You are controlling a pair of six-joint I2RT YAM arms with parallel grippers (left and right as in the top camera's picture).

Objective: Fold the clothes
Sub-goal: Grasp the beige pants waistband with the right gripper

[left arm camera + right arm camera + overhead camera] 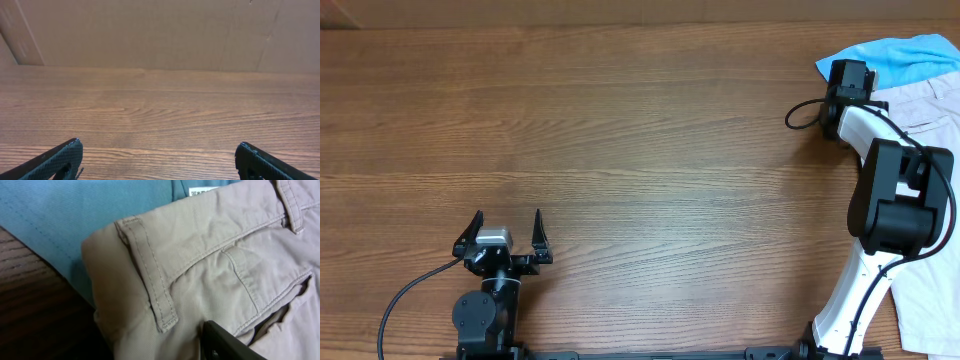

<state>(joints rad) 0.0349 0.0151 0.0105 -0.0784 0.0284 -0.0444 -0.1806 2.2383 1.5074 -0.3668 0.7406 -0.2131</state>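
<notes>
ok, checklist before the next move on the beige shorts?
1. Left gripper open and clear of the cloth, over bare table: ok.
2. Right gripper down at the shorts, near the waistband: ok.
3. Right jaws closed on fabric: cannot tell, only one finger shows.
4. Shorts free of the blue shirt: not ok, they overlap it.
5. Shorts spread flat mid-table: not ok, piled at the right edge.

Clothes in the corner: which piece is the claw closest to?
The beige shorts with belt loops and pocket; a finger of the right gripper is over them. The blue shirt lies beyond.
</notes>
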